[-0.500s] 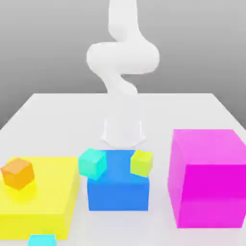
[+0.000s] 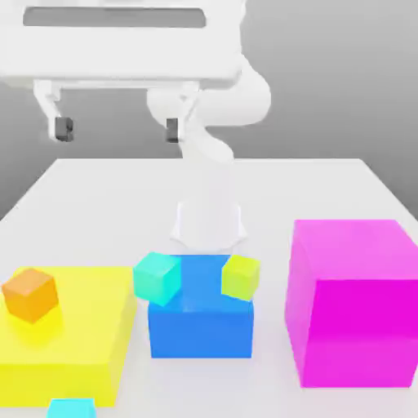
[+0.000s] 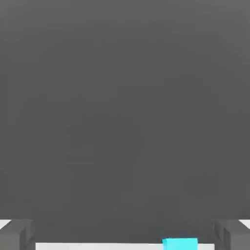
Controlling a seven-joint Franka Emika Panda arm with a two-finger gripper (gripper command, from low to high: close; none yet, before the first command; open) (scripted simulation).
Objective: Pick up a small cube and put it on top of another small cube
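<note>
The white metal pincer [image 2: 118,129], its dark-tipped fingers standing wide apart, hangs in the air at the left, above the big matte yellow block [image 2: 61,326] and the mint-teal small cube [image 2: 157,278], with the plain sky-cyan small cube [image 2: 72,408] low at the near left edge.

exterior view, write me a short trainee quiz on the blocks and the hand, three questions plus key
1. Which colour is the block under the orange cube?
2. True or false: the hand is open.
3. Fill in: the big block at the exterior view's right is ____.

Key: 1. yellow; 2. true; 3. magenta
</note>
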